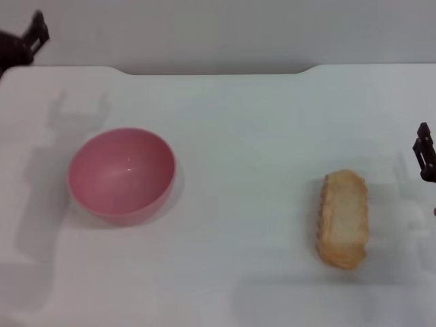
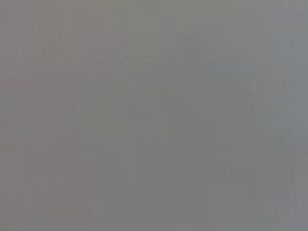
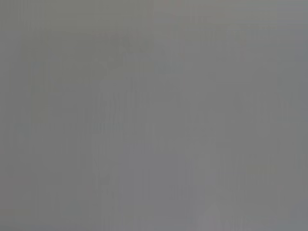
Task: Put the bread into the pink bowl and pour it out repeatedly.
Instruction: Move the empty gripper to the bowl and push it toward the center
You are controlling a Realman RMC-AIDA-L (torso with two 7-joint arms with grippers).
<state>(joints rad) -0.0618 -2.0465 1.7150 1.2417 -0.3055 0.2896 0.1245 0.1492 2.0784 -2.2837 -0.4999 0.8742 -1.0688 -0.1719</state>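
The pink bowl point(image 1: 121, 175) stands upright and empty on the left half of the white table point(image 1: 238, 136). The bread point(image 1: 343, 218), a golden loaf with its pale flat side up, lies on the table at the right, well apart from the bowl. My left gripper point(image 1: 30, 37) is at the far left corner, above and behind the bowl, holding nothing. My right gripper point(image 1: 425, 151) is at the right edge of the head view, just right of the bread and not touching it. Both wrist views show only plain grey.
The table's back edge point(image 1: 218, 69) runs along the top of the head view, with a grey wall behind it. Nothing else lies on the table.
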